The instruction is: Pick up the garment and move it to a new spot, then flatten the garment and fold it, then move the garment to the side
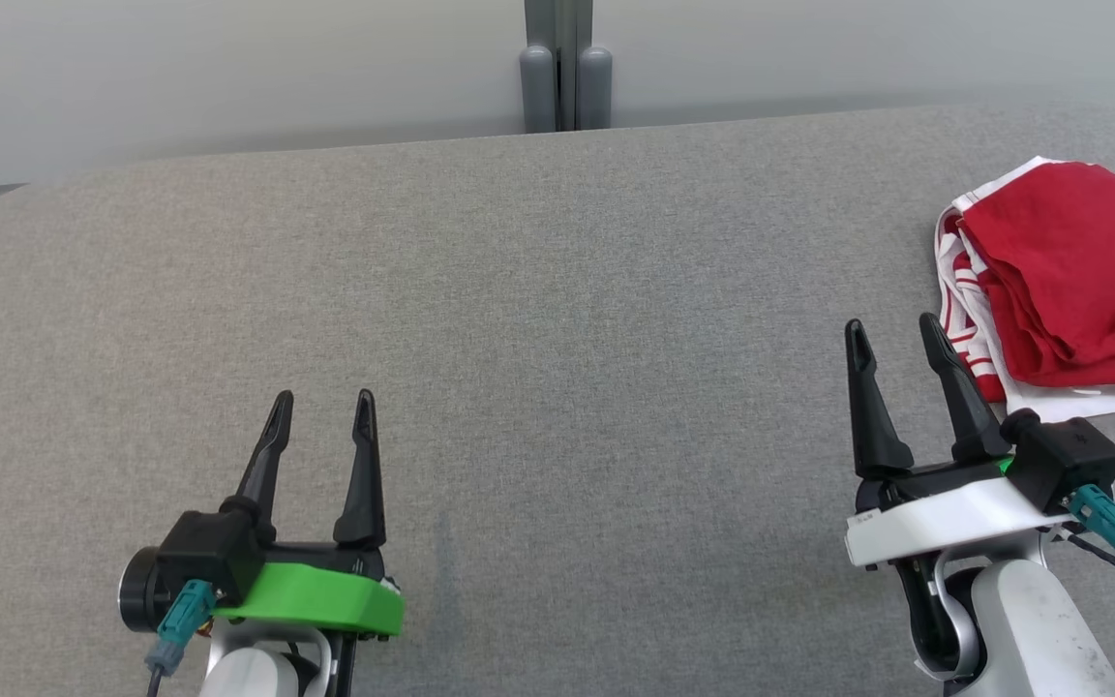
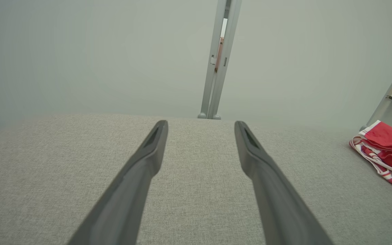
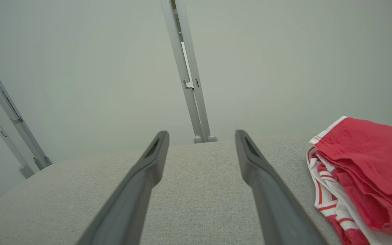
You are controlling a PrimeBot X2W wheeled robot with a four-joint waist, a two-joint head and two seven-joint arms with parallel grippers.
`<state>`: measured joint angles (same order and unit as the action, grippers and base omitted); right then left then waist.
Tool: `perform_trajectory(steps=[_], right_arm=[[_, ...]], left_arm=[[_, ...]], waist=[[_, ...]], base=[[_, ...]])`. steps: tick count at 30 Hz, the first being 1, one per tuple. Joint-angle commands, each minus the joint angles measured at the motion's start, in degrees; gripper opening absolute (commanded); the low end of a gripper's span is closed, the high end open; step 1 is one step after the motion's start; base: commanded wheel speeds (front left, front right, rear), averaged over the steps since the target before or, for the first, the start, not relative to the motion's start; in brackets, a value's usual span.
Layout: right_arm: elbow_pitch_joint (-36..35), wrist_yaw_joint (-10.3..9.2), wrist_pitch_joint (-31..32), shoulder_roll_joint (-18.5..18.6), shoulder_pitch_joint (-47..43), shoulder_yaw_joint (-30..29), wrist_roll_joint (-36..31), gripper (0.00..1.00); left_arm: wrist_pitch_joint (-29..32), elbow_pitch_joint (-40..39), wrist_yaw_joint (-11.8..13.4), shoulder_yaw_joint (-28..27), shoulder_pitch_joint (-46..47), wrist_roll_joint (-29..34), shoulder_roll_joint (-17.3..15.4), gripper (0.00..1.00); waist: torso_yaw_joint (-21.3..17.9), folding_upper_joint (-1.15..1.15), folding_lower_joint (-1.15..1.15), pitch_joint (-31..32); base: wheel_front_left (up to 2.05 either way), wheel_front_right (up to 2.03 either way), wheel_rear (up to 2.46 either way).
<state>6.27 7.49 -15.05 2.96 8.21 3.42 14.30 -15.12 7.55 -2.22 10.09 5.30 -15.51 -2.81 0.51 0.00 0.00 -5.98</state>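
Garment (image 1: 1070,276), folded, lies just right of the empty, wide-open right gripper (image 1: 894,327), left gripper (image 1: 323,397) likewise; a shallow pinch might lift one layer.

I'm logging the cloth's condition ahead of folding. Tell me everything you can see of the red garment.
The garment looks like thin, soft fabric in red, with a white layer bearing red stripes showing along its left and near edges. It lies in loose, rumpled layers, red on top, on the grey fabric table at the robot's far right, partly cut off by the head view's edge. Nothing grips it. The open right gripper stands just beside it, apart.
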Motion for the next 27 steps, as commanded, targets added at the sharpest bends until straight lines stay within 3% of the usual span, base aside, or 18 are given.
perform_trajectory(steps=[1, 22, 27], right_arm=[[-0.1, 0.0, -0.1, 0.0, -0.4, 0.1, 0.4, 1.0], [0.7, 0.0, -0.1, 0.0, 0.9, 0.7, 0.1, 1.0], [0.8, 0.0, -0.1, 0.0, 0.8, 1.0, 0.4, 1.0]], left_arm=[[0.0, 0.1, 0.3, -0.2, -0.5, 0.4, -0.2, 1.0], [0.0, 0.6, 1.2, 0.1, 0.6, -1.0, -0.2, 1.0], [0.0, 0.9, -0.1, -0.3, 0.6, -3.2, -0.2, 1.0]], waist=[[0.0, 0.0, 0.0, 0.0], [-0.2, 0.0, 0.0, -0.9], [-0.1, 0.0, 0.0, -0.8]], base=[[0.0, 0.0, 0.0], [0.0, 0.0, 0.0], [0.0, 0.0, 0.0]])
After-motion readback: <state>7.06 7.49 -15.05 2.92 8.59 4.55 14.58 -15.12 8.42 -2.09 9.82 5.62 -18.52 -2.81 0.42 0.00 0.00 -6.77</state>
